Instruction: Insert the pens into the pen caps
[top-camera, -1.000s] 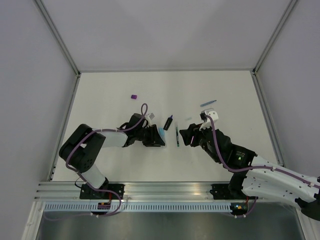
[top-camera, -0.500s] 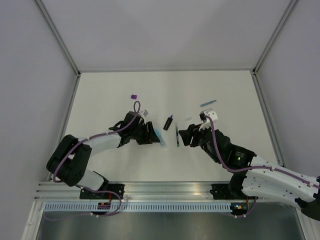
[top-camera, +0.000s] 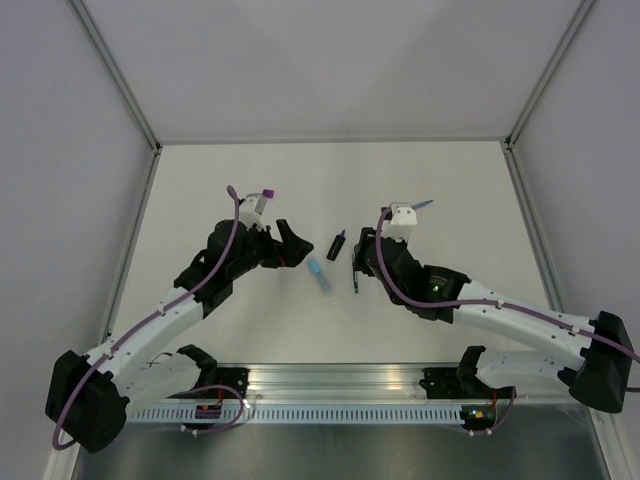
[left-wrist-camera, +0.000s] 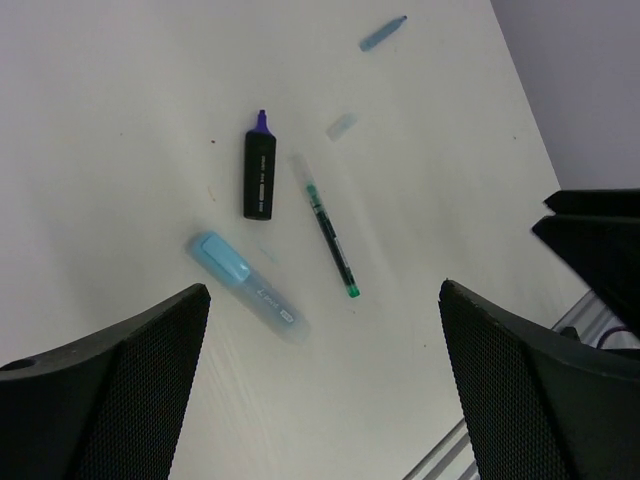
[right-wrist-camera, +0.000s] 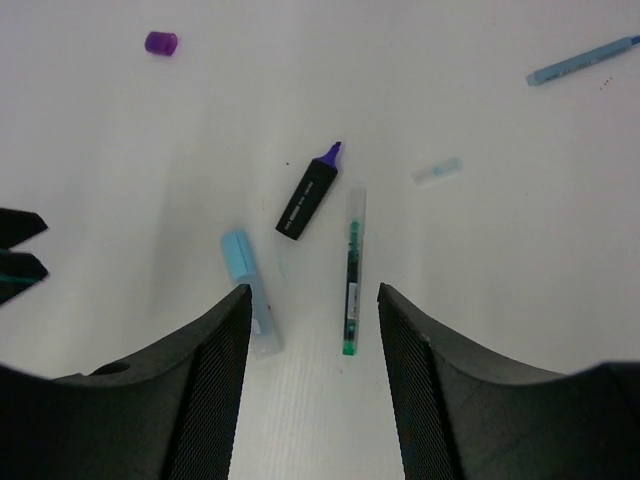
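light-blue highlighter lies on the table beside the thin dark pen; left gripper and right gripper hang spread, empty.

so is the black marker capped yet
Uncapped: the black marker shows a bare purple tip, and the purple cap lies well apart from it.

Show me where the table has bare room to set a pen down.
Free: the far strip of table behind the purple cap and thin blue pen. Crowded: the middle, where light-blue highlighter, black marker and thin dark pen lie close together.
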